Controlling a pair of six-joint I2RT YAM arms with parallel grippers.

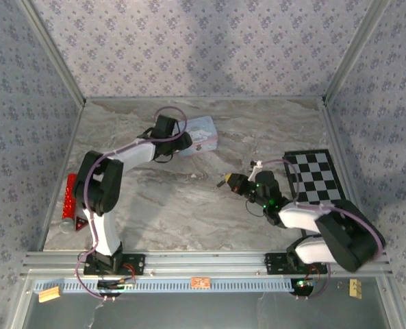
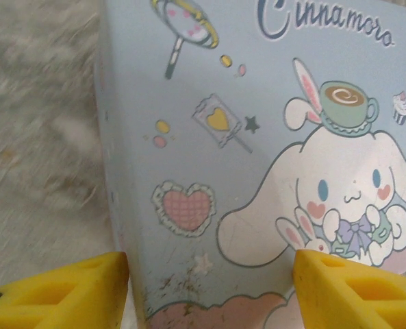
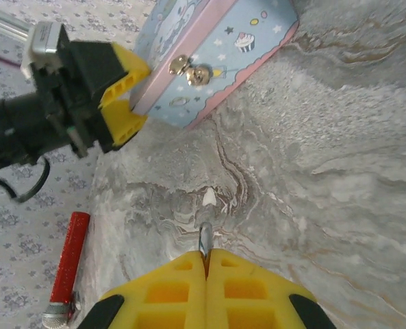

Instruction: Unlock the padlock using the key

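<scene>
1. The key (image 3: 203, 238) is a thin silvery sliver of metal. Its butt is pinched between the closed yellow fingers of the right end effector (image 3: 205, 259), and only a short tip stands out. Its long axis runs at an angle to the fingers and aims left and toward the near side of the table.
2. The coming move turns on what lies far and left of that tip. The tin (image 3: 216, 48) sits well apart from the key, with bare table between, and its front wall and gold clasp (image 3: 189, 68) face the key. I judge the padlock belongs at that clasp, but it is too small there to tell apart.
3. The left end effector (image 3: 129, 96) is already at the tin. The right one carries the key, so it has the gap to cross.
4. The left jaws stand apart, astride the tin's left end. I cannot tell whether the pads press on it.
5. The tin is a rigid, smooth, pale blue box with a pink rim and a printed cartoon rabbit-eared figure on the lid. It lies far and left of centre, with its long axis roughly left to right. The table is a matte, grey, marbled surface.
6. Further out, a red cylinder (image 1: 69, 197) with a metal end lies at the left edge. A checkerboard (image 1: 313, 177) lies at the right.
</scene>
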